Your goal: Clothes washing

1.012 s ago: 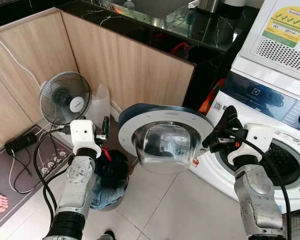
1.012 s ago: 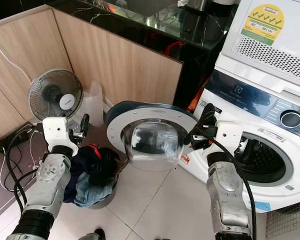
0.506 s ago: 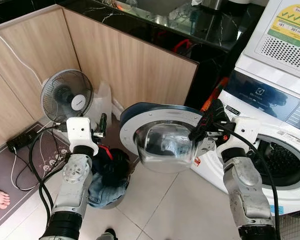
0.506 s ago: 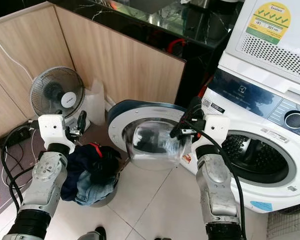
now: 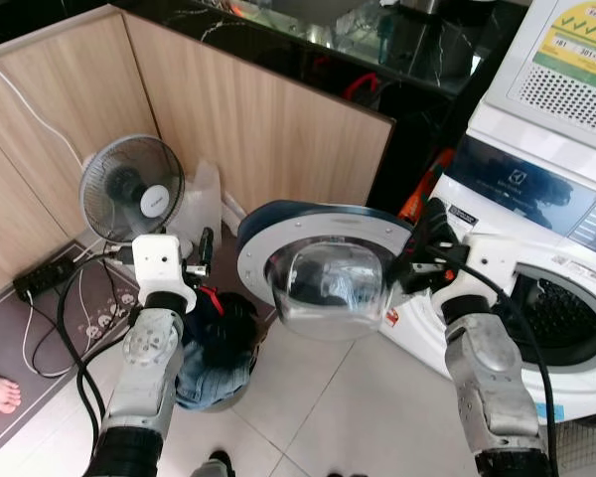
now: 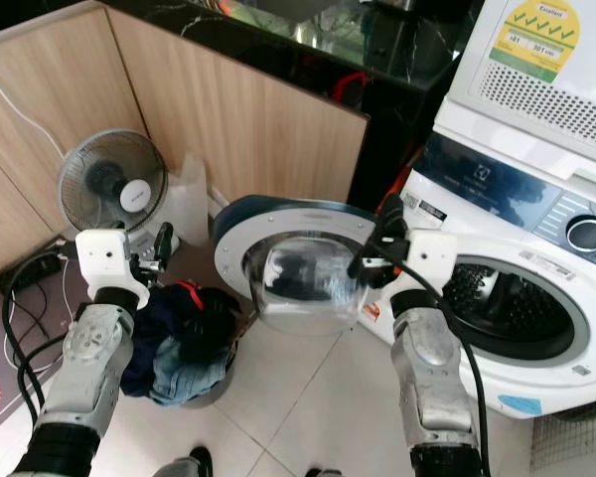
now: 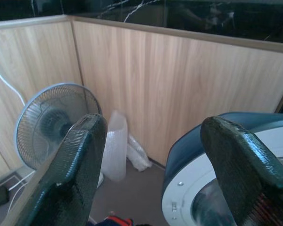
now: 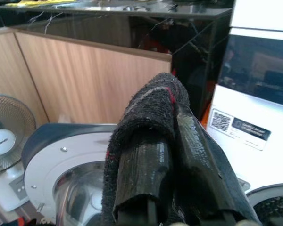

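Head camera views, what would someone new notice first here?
The washing machine door hangs wide open in the middle, its glass bowl bulging toward the camera, with the dark drum exposed to its right. Next to the door's right edge, the right gripper is shut on a black cloth. Lower left, a basket of dark clothes sits on the floor under the raised, open left gripper.

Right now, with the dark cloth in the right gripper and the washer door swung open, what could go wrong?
The right gripper holds the dark cloth beside the open washer door, short of the drum opening; swinging across might knock the door. The cloth drapes loosely over the fingers and could slip. The laundry basket sits by the door.
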`<state>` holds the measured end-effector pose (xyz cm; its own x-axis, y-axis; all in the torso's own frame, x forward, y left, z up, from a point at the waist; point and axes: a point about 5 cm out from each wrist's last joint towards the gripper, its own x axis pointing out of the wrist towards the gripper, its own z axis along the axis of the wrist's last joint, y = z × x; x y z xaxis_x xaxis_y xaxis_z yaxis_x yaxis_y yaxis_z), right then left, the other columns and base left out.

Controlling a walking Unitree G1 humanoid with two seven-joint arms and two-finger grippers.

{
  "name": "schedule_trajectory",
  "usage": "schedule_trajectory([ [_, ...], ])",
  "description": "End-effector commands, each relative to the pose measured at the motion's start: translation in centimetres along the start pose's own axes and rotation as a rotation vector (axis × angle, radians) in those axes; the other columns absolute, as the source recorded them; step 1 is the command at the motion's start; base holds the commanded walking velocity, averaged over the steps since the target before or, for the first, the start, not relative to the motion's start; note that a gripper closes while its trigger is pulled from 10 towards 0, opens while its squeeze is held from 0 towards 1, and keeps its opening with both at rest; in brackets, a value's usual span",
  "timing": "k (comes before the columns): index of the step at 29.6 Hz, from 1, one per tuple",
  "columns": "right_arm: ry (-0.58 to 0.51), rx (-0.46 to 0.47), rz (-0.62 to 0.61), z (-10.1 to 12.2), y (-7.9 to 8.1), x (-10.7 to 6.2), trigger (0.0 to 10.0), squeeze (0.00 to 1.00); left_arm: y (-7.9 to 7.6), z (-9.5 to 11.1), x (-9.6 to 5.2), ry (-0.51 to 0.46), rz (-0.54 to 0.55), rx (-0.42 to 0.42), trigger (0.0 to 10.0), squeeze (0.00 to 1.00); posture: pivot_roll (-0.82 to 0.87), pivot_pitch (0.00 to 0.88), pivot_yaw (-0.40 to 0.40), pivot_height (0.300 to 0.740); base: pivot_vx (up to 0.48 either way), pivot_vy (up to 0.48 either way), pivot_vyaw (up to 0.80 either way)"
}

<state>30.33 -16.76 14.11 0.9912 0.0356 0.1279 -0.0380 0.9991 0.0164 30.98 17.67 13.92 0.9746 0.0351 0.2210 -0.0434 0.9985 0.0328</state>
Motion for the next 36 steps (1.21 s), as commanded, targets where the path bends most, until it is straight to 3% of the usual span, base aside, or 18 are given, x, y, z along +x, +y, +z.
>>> schedule_trajectory([
  [1,-0.005,-0.002,-0.020,0.3,-0.6,-0.3,10.0,0.00,0.2,-0.4,-0.5,0.020,0.008,0.009,10.0,0.00,0.09,0.237,-0.061,0.740,0.000,0.000,0.00],
  [9,0.016,0.013,-0.064,0.2,-1.6,-0.7,10.0,0.00,-0.5,-0.3,-0.4,0.023,-0.006,-0.017,10.0,0.00,0.05,0.257,-0.062,0.740,0.000,0.000,0.00],
  [36,0.027,0.018,-0.052,-0.1,-1.2,-0.2,10.0,0.00,-0.6,0.2,0.3,0.003,-0.026,-0.004,10.0,0.00,0.08,0.199,-0.039,0.740,0.000,0.000,-0.80],
])
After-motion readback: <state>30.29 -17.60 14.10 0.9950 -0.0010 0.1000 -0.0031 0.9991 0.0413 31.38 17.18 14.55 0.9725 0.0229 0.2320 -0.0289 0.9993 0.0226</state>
